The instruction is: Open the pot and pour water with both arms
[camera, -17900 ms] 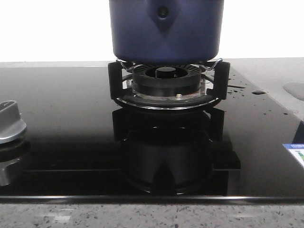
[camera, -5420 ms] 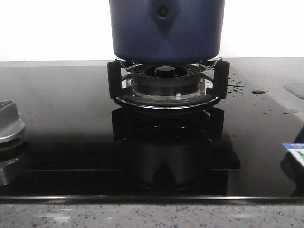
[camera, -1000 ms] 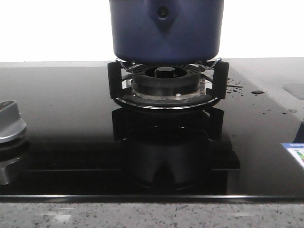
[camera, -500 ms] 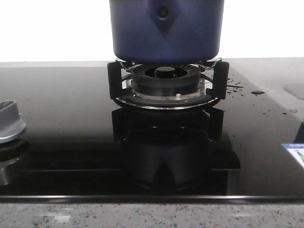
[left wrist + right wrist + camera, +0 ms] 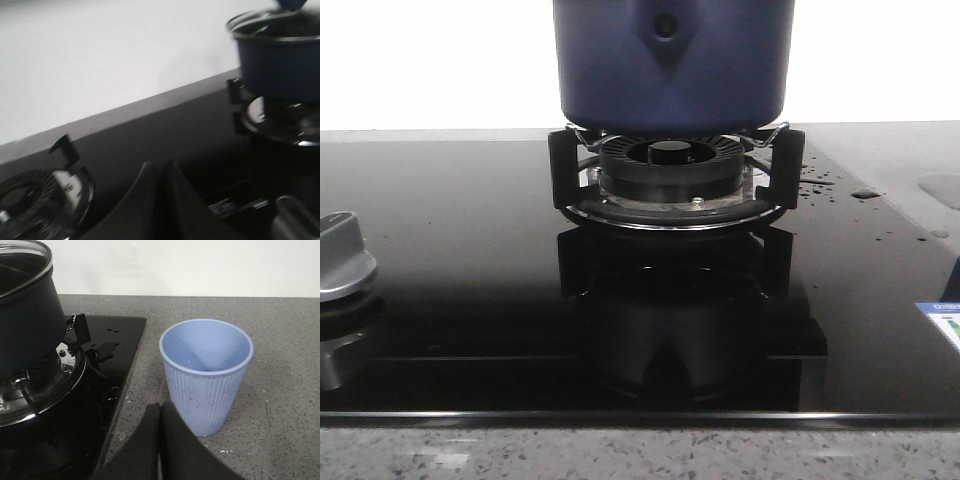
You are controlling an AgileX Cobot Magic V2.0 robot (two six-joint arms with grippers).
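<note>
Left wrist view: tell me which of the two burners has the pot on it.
The far burner carries the navy pot. The near burner, beside the left gripper, is bare, its ribbed ring exposed.

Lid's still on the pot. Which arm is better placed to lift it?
Probably the left: its view shows the pot with the lid and its knob ahead. The right gripper sits by the cup, suited to pouring. Both look shut.

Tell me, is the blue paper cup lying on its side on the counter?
No, the cup stands upright on the grey counter with its open mouth facing up, beside the stove.
</note>
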